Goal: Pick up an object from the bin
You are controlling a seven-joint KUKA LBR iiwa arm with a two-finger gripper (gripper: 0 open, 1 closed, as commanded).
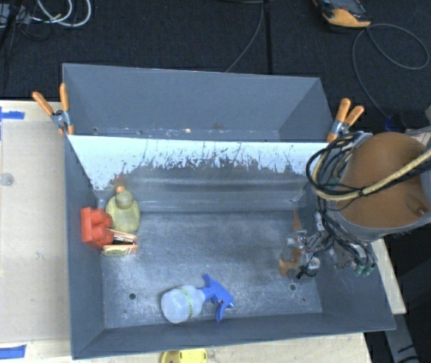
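My orange-covered wrist (pixel 382 180) in from the right, black cables (pixel 327 174) looped round it, gripper (pixel 300 262) hanging low beneath.

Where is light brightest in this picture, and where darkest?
In the camera view, a bright band crosses the grey metal bin's back wall; the clear plastic spray bottle with a blue trigger shines pale; the floor behind the bin is darkest.

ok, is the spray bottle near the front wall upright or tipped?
Tipped: the spray bottle lies flat on the bin floor, its blue trigger head pointing right.
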